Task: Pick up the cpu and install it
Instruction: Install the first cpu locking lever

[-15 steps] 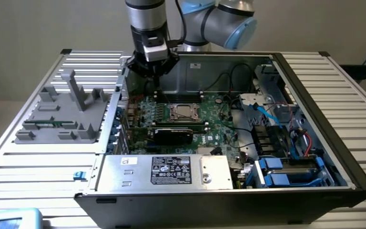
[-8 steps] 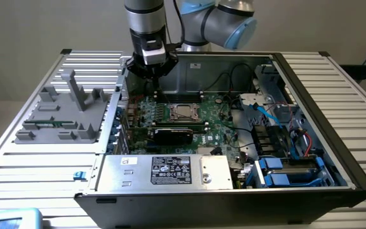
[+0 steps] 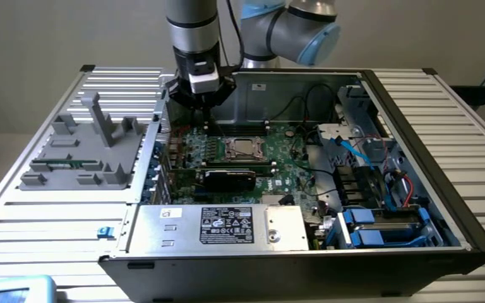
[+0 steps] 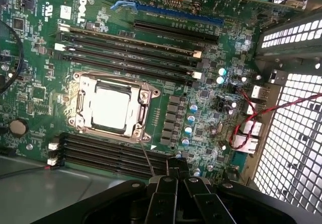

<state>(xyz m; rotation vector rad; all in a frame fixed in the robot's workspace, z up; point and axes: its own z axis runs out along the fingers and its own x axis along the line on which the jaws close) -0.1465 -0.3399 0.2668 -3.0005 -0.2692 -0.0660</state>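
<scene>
The small, flat, silvery square cpu (image 4: 109, 108) sits inside the metal socket frame (image 4: 143, 95) on the green motherboard (image 4: 211, 53). The black pincer (image 4: 177, 176) hangs clenched just beside that frame, over the long black memory slots (image 4: 110, 153). The exterior view adds the grey plastic tray (image 3: 65, 142) on the slatted tabletop (image 3: 48, 214), well apart from the frame and outside the case wall (image 3: 160, 126).

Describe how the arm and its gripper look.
Silver-grey tubular arm with a black band; rounded joints carry pale blue caps; a thin black cable runs alongside. The gripper is black, with a light grey block mounted on its front.
</scene>
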